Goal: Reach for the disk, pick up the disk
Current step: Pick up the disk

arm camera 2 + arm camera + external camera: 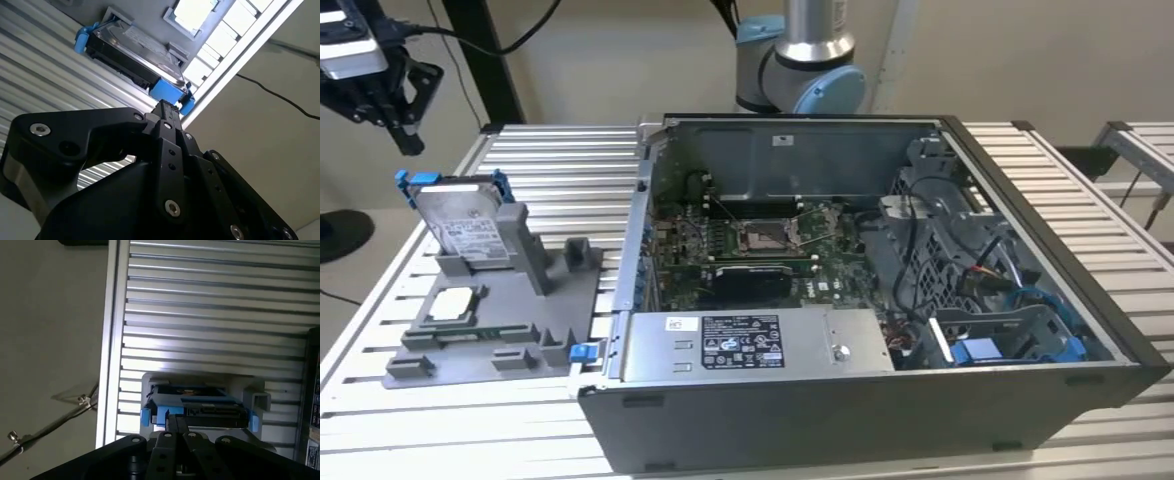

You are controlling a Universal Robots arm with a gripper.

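Disk (pixel 464 225) stands on edge in a slot of the grey holder (pixel 500 320), near the slatted table's (pixel 547 160) corner at the exterior view's left. You see the gripper (pixel 408 140) hanging above it and a little toward that same side, clear of it, its fingers pressed together on nothing. The exterior view gives you the broad labelled face, a small square chip (pixel 454 303) lying flat lower on the holder, and the open computer case (pixel 881 400) well apart at the exterior view's right. Both wrist views give you the thin upper edge instead, with the blue bracket (pixel 145 416) capping each end. The disk is roughly upright, its label facing the exterior camera and its top edge running across that view. Its lower part is sunk in the slot, so you cannot tell for sure which way the long axis lies. Above the top edge you have open air, while holder walls flank the lower part. In the first wrist view the table's edge lies just beside the holder, with the floor (pixel 50 340) beyond.
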